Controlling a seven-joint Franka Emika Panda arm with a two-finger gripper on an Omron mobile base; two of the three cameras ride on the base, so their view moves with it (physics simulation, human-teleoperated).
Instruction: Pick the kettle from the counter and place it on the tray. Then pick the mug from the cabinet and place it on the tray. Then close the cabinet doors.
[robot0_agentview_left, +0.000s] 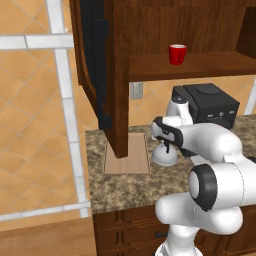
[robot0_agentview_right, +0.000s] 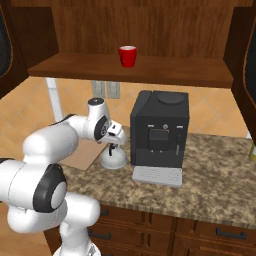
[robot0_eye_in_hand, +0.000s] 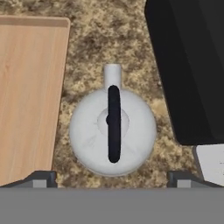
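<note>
The silver-grey kettle (robot0_eye_in_hand: 89, 131) stands on the granite counter (robot0_agentview_left: 130, 187), its black handle upright and its spout pointing away in the hand view. My gripper (robot0_eye_in_hand: 111, 179) hangs open straight above it, one fingertip (robot0_eye_in_hand: 43, 178) off each flank and nothing between them. Seen from the base, the gripper (robot0_agentview_left: 166, 144) (robot0_agentview_right: 114, 145) sits just over the kettle (robot0_agentview_left: 165, 157) (robot0_agentview_right: 114, 160). The tan tray (robot0_agentview_left: 135, 159) (robot0_eye_in_hand: 26, 96) lies bare just left of the kettle. The red mug (robot0_agentview_left: 177, 54) (robot0_agentview_right: 128, 56) stands on the cabinet shelf (robot0_agentview_right: 165, 70). The cabinet doors (robot0_agentview_left: 95, 55) (robot0_agentview_right: 248, 65) stand open.
A large black coffee machine (robot0_agentview_right: 160, 130) (robot0_eye_in_hand: 188, 65) stands close to the kettle's right, with a grey drip tray (robot0_agentview_right: 156, 176) in front. The open left door's edge hangs over the tray. Dark wooden drawers (robot0_agentview_right: 210, 232) run under the counter.
</note>
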